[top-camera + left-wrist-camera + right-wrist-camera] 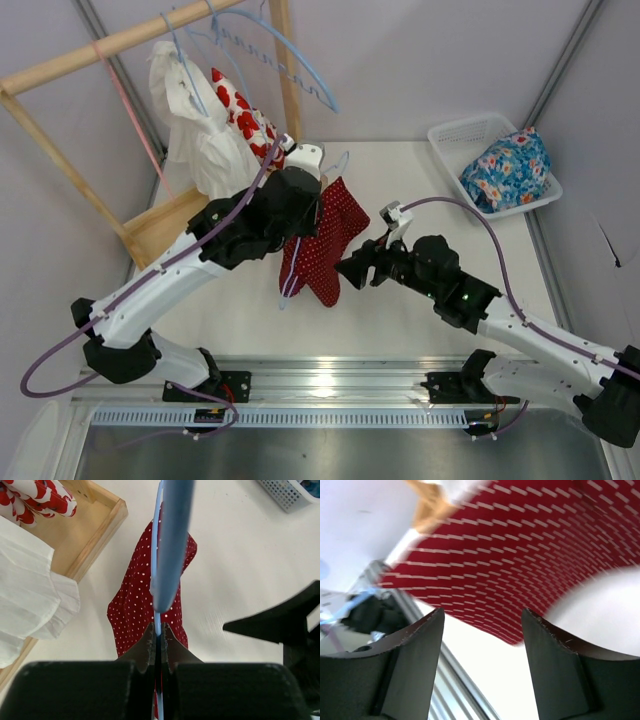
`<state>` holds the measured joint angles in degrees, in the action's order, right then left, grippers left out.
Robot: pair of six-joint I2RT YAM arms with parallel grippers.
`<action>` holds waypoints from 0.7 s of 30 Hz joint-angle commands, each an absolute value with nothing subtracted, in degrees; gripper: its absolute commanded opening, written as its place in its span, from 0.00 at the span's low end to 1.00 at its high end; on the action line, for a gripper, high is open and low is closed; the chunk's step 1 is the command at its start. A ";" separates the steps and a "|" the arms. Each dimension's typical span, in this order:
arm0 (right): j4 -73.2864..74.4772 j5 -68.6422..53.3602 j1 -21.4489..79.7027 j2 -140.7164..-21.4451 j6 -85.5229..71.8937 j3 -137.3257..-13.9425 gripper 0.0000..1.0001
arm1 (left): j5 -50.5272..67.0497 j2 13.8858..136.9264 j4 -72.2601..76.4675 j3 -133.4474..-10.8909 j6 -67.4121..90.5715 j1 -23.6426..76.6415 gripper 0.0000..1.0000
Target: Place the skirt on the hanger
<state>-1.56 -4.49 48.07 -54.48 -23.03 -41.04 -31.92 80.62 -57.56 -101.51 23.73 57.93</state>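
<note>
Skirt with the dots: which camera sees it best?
Top external view: nearly the whole skirt shows, only its top hidden by the left arm. Left wrist sees a part behind the hanger; right wrist sees a blurred patch.

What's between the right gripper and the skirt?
Only bare table; the right wrist view shows the right gripper open just short of the skirt.

Table (250,320) room nearside — skirt (325,242), rack (165,225) beyond

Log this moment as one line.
left gripper: shut on hanger | right gripper: open, beside skirt | skirt: hanging below left gripper
</note>
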 commanded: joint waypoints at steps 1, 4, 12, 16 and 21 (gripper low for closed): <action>-9.31 -5.80 51.06 -55.10 -20.83 -45.61 0.69 | -31.29 80.33 -54.32 -103.01 23.64 56.34 0.00; -12.47 -5.36 54.13 -57.04 -21.44 -47.02 0.72 | -32.16 80.60 -53.53 -102.57 25.57 55.64 0.00; -22.49 -1.59 59.58 -63.62 -25.31 -48.25 0.79 | -33.66 81.03 -52.38 -101.95 28.04 54.41 0.00; -22.41 -0.53 61.08 -65.74 -25.14 -51.32 0.80 | -34.98 81.39 -52.38 -101.43 29.18 54.40 0.00; -22.50 1.67 62.58 -66.18 -24.70 -52.64 0.81 | -37.53 81.48 -52.47 -100.03 31.28 53.79 0.00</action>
